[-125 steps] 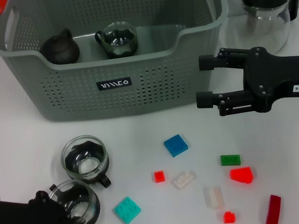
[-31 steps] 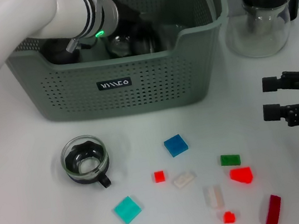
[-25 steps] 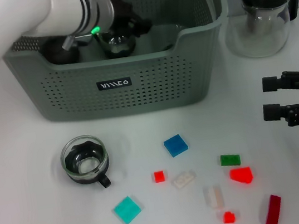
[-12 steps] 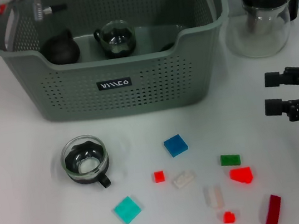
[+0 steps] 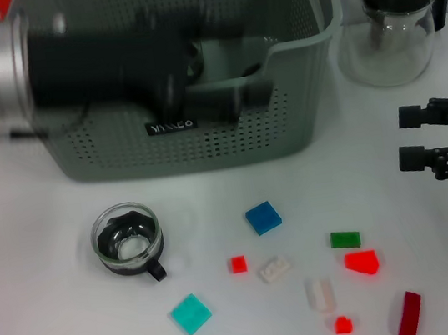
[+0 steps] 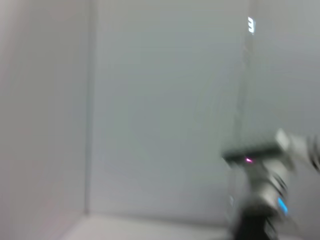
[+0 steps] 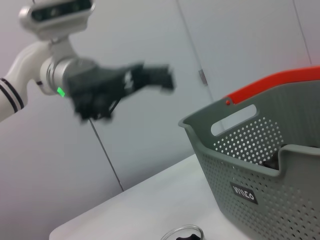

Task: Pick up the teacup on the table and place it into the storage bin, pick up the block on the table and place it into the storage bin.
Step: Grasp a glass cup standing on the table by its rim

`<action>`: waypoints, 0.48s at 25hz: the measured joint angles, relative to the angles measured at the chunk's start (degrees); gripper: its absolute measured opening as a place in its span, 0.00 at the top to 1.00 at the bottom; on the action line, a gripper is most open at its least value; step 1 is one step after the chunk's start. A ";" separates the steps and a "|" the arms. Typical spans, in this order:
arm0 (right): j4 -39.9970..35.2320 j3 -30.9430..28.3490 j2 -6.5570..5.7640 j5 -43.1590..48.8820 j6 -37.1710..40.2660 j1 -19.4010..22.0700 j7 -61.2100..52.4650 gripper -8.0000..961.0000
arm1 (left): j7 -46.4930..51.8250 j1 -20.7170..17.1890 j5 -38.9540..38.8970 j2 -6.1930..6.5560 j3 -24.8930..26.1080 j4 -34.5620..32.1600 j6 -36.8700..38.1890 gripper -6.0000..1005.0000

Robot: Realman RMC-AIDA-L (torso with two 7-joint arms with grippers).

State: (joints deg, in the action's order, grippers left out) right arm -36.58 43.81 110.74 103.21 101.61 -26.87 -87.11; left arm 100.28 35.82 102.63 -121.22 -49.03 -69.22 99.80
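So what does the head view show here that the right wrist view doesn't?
Only the head view shows the scattered coloured blocks, such as the blue square block, the lidded glass pitcher, and the right tool, open at the table's right edge. Only the right wrist view shows the left arm's white wrist camera. Both show the grey-green perforated storage bin, the glass teacup on the table, and the blurred left tool.
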 joint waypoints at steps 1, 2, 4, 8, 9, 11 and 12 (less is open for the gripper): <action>0.00 0.05 0.01 0.02 0.00 -0.01 0.00 0.05 | -3.82 -2.23 2.97 -0.59 0.10 -1.37 3.12 0.16; 0.01 0.15 0.05 0.03 0.00 -0.04 0.01 0.05 | -6.62 -3.67 5.57 -1.25 0.12 -2.50 3.89 0.16; 0.02 0.25 0.18 0.07 0.00 -0.10 0.04 0.05 | -10.73 -5.71 10.21 -2.28 -0.01 -4.14 4.17 0.16; 0.14 0.14 0.49 0.13 -0.14 -0.15 0.08 0.05 | -16.69 -8.93 17.51 -3.27 0.13 -5.49 3.14 0.16; 0.18 0.09 0.59 0.14 -0.28 -0.10 0.07 0.05 | -17.64 -9.43 18.05 -3.26 0.55 -5.39 3.02 0.16; 0.20 0.06 0.87 0.16 -0.58 0.04 -0.02 0.05 | -19.68 -10.37 18.48 -3.27 1.51 -5.17 3.04 0.16; 0.20 0.05 1.03 0.16 -0.70 0.10 -0.08 0.05 | -20.85 -10.92 18.85 -3.28 2.00 -5.12 3.02 0.16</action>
State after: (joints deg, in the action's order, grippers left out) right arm -36.38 43.86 111.77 103.37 100.91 -26.77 -87.19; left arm 79.43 24.90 121.48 -124.50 -47.03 -74.34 102.82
